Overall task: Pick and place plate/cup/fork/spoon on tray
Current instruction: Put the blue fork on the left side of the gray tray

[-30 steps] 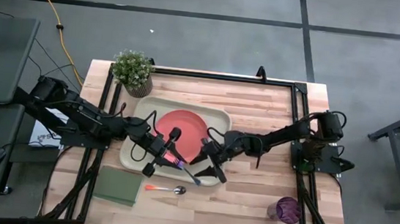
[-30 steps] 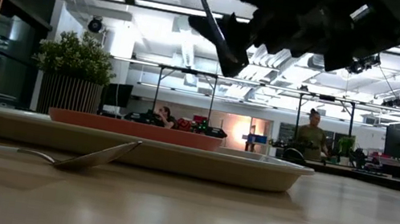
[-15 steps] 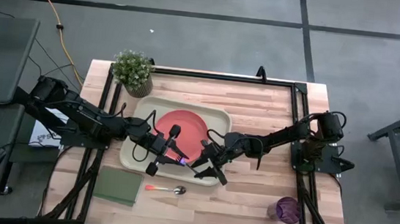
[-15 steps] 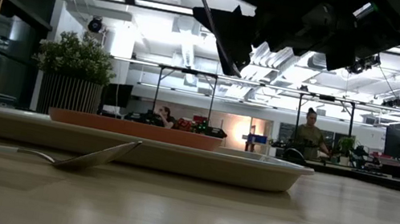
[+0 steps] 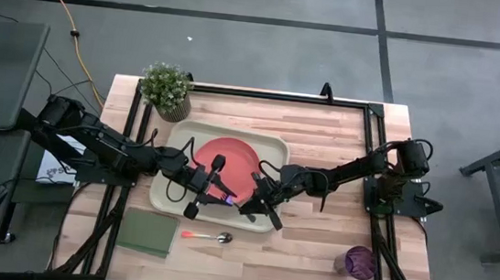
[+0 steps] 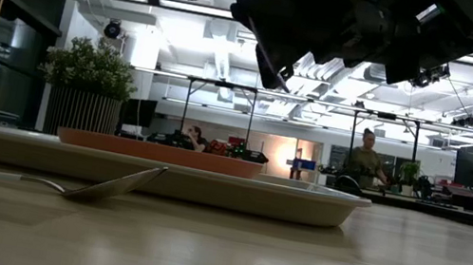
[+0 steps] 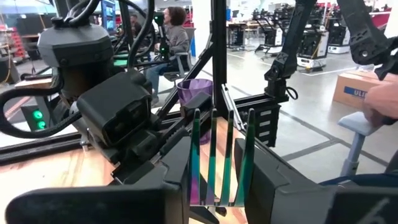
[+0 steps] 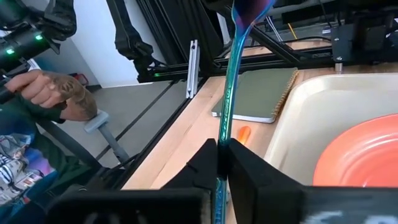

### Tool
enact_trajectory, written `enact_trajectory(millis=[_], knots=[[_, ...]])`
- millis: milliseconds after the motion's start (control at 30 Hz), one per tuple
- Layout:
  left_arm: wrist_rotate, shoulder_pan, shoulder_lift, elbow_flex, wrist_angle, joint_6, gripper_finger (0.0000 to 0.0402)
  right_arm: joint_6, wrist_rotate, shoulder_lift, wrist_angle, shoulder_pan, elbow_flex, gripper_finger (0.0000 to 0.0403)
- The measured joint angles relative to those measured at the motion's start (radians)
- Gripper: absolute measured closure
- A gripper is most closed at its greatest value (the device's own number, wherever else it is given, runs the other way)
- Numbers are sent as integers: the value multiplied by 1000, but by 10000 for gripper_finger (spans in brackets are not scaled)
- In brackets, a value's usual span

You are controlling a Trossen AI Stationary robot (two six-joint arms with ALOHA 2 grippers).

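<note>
The fork [image 5: 233, 201] hangs in the air over the near edge of the tray [image 5: 179, 138], beside the orange plate [image 5: 227, 159], and we have both pincers on it: the left pincer [image 5: 211, 192] pinches the tines between its fingers, while the right pincer [image 5: 252, 205] is closed on the handle. If either arm pulls before the other lets go, we judge the fork could twist free and drop onto the bench [image 5: 312, 256] near the spoon [image 5: 207, 237]. The cup [image 5: 360, 261] stands well apart.

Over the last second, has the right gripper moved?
No. In the high view the right gripper has stayed in place, shut on the fork, over the tray's front rim.
</note>
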Motion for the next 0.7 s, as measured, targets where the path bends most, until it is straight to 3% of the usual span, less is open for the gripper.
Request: enact_trajectory(millis=[167,400,567,700], knots=[[1,0,-1,0,-2,-39,296,-5,0,-1,-14,-4,1,396],[-2,0,-42,0,-25,-65,228,-24,-3,-1,-21,-13,1,401],[-21,0,-144,0,-132,-70,185,-47,4,-1,-32,-13,1,401],[-96,-13,-264,0,-251,-82,173,-57,54,-1,-40,-16,1,402]])
